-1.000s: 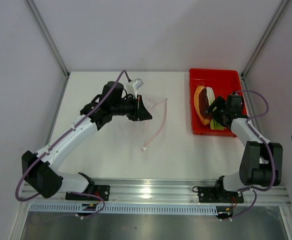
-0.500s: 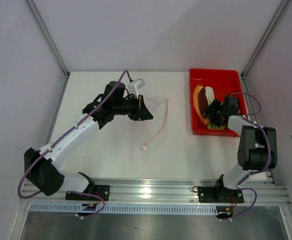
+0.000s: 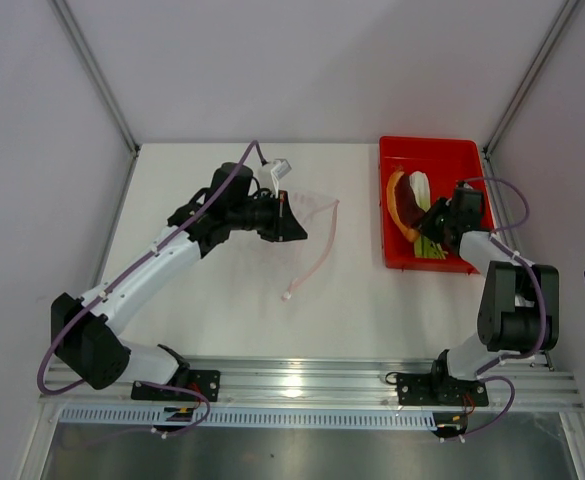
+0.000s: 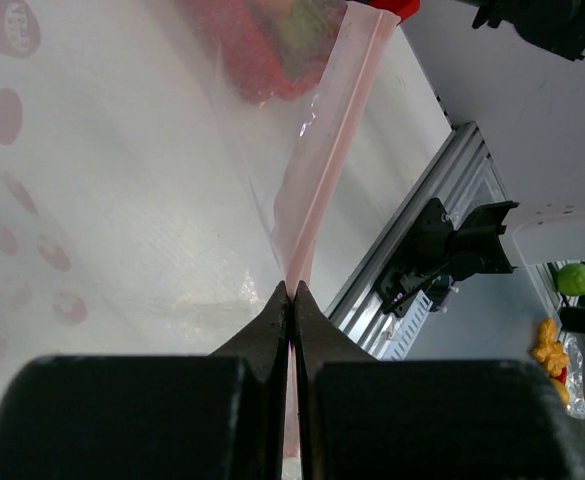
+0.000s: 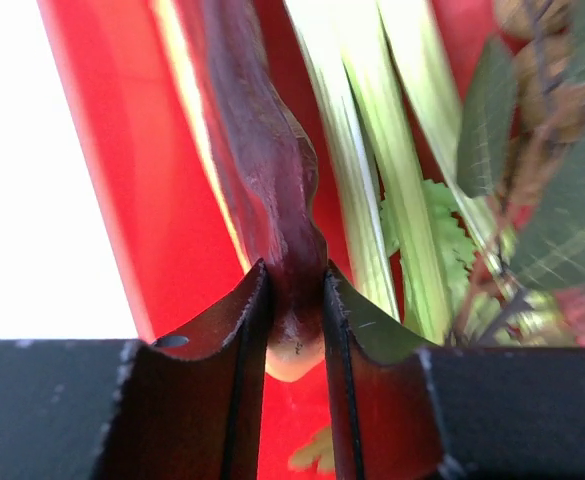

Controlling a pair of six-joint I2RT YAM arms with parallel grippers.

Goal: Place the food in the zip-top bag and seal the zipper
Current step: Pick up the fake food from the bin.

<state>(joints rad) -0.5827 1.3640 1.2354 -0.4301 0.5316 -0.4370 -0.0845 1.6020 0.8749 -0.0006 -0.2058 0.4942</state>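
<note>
1. Nearest the camera, a metal rail carries the bases of both arms. The left arm reaches out across the white table, and the right arm folds up toward the right-hand side.
2. A small white slider hangs above the table at the near end of the zipper. The zipper is a thin pink strip that curves away toward the far side.
3. Farther out, the left gripper is clenched on the pink edge of the bag. In the wrist view the gripper has its dark fingertips pressed together with the zipper pinched between them.
4. The bag is clear plastic with faint pink dots and spreads away from that grip. It is held up above the table.
5. On the right, the right gripper sits inside a red tray and grasps the near end of the wedge.
6. The right wrist view shows the gripper with its fingers clamped on either side of the tip of the dark-red, orange-skinned wedge. The wedge lies on the tray.
7. Just beside the wedge lies the white-and-green stalk, its white end pointing toward the far wall.
8. Green leaves and a brown stem fill the right of that view. The grapes cannot be made out clearly.
</note>
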